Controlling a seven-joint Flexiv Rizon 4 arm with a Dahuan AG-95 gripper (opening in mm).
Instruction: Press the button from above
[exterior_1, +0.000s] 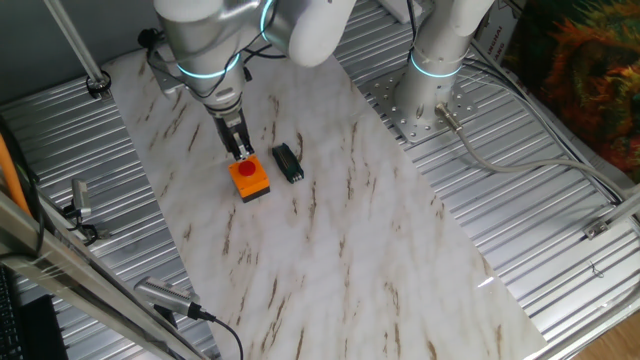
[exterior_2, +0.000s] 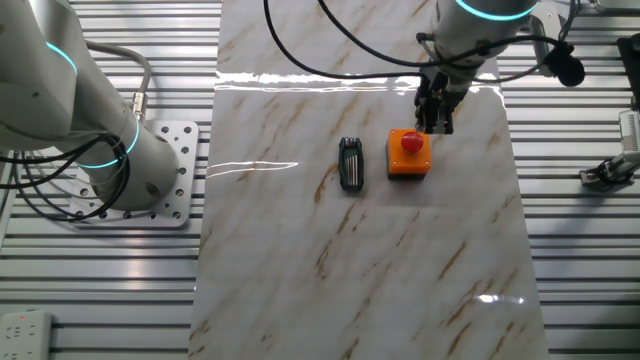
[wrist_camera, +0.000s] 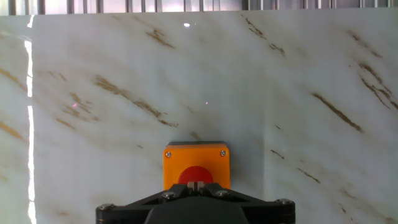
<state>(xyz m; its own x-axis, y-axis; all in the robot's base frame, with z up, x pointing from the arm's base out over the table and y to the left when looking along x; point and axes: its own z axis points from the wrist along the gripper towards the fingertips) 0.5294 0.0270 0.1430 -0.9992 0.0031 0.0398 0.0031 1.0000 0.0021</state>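
Observation:
The button is a round red cap (exterior_1: 246, 170) on a square orange box (exterior_1: 251, 184) on the marble board. It also shows in the other fixed view (exterior_2: 411, 143) and in the hand view (wrist_camera: 196, 174). My gripper (exterior_1: 243, 152) points down with its tips just over the far edge of the red cap, close above it; contact is not clear. In the hand view my two fingertips (wrist_camera: 197, 185) sit together over the red cap, so the gripper is shut and empty. In the other fixed view the gripper (exterior_2: 436, 126) stands at the box's far right corner.
A small black rectangular block (exterior_1: 289, 162) lies right of the button, left of it in the other fixed view (exterior_2: 350, 163). A second arm's base (exterior_1: 432, 85) stands on a metal plate at the back right. Ribbed metal table (exterior_1: 560, 230) surrounds the marble board. Cables lie front left.

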